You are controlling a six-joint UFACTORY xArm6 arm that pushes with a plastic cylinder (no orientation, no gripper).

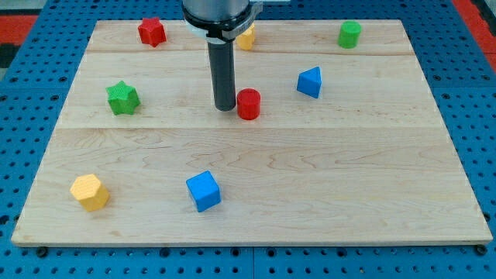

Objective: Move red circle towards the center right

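Note:
The red circle [249, 104] is a short red cylinder a little above the middle of the wooden board [310, 194]. My tip [225, 107] is the lower end of the dark rod, just to the view's left of the red circle, touching it or nearly so.
A blue triangle-like block [309, 82] lies to the right of the red circle. A red star [152, 32], a yellow block [246, 37] partly hidden behind the rod, and a green cylinder [349, 34] line the top. A green star [122, 98] sits left. A yellow hexagon [89, 192] and blue cube [204, 191] sit low.

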